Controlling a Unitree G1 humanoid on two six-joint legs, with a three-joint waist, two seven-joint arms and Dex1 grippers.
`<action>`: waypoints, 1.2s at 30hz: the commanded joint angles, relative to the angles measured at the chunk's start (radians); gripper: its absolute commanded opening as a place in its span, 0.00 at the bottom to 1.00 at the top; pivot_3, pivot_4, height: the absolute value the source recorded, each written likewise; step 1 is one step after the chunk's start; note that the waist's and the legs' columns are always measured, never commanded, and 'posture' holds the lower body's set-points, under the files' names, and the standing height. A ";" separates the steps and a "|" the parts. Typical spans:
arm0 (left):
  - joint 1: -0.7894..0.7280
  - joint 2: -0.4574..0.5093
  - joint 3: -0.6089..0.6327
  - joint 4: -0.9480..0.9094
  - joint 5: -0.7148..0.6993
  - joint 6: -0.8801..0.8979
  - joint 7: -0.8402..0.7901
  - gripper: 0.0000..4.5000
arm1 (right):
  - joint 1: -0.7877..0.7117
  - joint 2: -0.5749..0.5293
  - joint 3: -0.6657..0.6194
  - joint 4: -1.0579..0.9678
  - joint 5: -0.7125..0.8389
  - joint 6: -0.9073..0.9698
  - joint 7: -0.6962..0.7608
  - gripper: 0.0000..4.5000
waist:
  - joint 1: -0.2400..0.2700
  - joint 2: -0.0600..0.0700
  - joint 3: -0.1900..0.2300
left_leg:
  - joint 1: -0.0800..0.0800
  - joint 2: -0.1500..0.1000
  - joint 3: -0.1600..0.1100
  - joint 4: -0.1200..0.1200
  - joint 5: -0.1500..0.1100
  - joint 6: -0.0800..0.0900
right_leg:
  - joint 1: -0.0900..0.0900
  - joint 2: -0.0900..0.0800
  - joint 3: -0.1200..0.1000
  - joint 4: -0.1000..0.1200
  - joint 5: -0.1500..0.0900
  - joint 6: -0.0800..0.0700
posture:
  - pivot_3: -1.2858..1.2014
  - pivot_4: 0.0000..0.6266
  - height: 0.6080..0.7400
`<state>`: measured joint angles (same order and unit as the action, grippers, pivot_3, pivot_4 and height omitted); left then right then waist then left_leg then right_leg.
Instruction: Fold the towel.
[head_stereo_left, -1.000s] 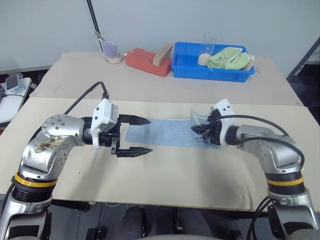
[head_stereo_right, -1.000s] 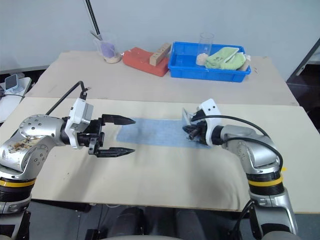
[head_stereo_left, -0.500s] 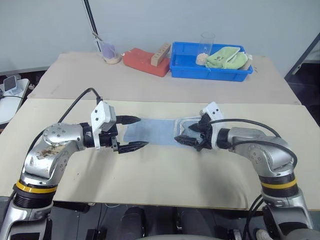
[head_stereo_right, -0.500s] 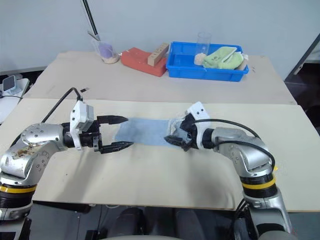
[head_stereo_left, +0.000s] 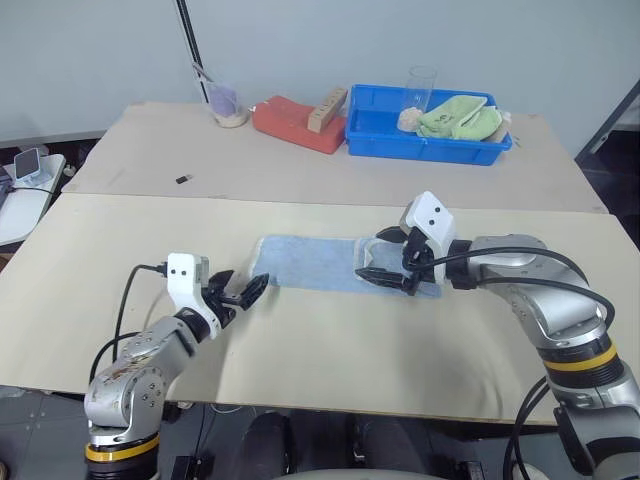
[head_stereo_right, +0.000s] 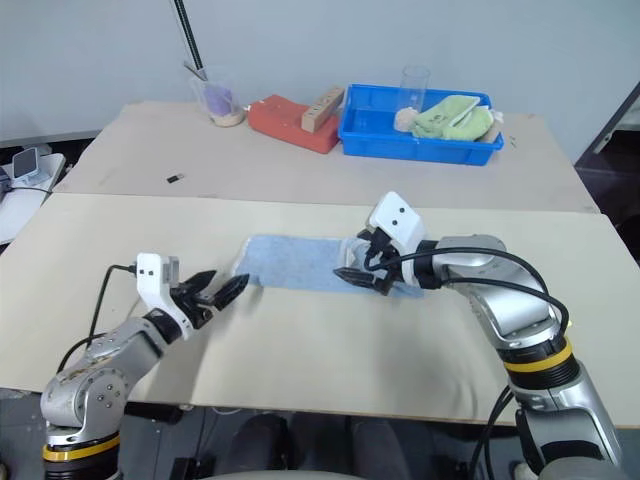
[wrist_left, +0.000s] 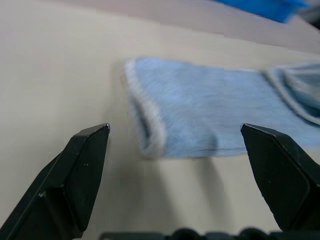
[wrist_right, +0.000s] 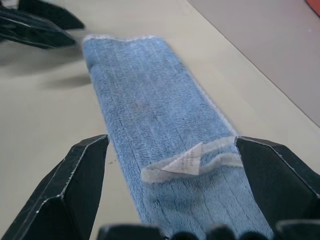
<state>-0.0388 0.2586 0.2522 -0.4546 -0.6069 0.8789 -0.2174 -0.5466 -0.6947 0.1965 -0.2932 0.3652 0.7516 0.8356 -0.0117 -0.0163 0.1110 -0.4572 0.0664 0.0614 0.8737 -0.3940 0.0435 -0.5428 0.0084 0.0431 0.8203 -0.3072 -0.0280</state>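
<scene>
towel (head_stereo_left: 315, 262) is lying flat mid-bench (head_stereo_left: 400, 370), long axis running left-right. you're hovering the right gripper (head_stereo_left: 385, 258) released over its folded right end; left gripper (head_stereo_left: 240, 290), also released, is sitting just beside the left end.

Right end effector (wrist_right: 170, 190) with its two black fingers (wrist_right: 75, 185) spread wide, framing the light blue towel (wrist_right: 145, 110) lying flat on the beige bench (wrist_right: 45, 115). A white tag (wrist_right: 185, 161) sits at the folded-over near edge. The other end effector (wrist_right: 37, 22) appears in the upper left.
</scene>
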 joint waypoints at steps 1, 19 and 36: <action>-0.025 -0.054 0.011 -0.020 -0.001 0.065 0.123 1.00 | -0.042 -0.036 -0.012 -0.025 0.014 -0.046 0.086 0.99 | -0.001 0.000 0.000 | 0.000 0.000 0.000 0.000 0.000 0.000 | 0.000 0.000 0.000 0.000 0.000 0.000 | 0.52 0.24 0.36; -0.209 -0.179 -0.043 0.080 -0.001 0.195 0.226 0.02 | -0.040 -0.116 -0.086 -0.046 0.074 -0.039 0.221 1.00 | 0.002 0.000 0.000 | 0.000 -0.002 -0.001 0.000 0.000 0.000 | 0.007 -0.001 0.000 -0.001 -0.001 0.001 | 0.52 0.24 0.36; -0.481 0.074 -0.497 0.183 0.188 -0.155 -0.303 0.02 | 0.248 -0.351 -0.440 -0.204 0.217 0.109 0.217 1.00 | 0.009 -0.003 0.002 | -0.003 -0.002 0.000 0.000 0.000 0.000 | 0.004 0.000 0.001 -0.003 -0.001 0.001 | 0.52 0.24 0.36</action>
<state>-0.4808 0.3464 -0.1957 -0.3025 -0.4457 0.7816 -0.4640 -0.3044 -1.0225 -0.1652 -0.4432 0.5414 0.8275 1.0602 -0.0023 -0.0190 0.1131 -0.4605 0.0627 0.0611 0.8733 -0.3939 0.0434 -0.5376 0.0085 0.0437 0.8177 -0.3081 -0.0267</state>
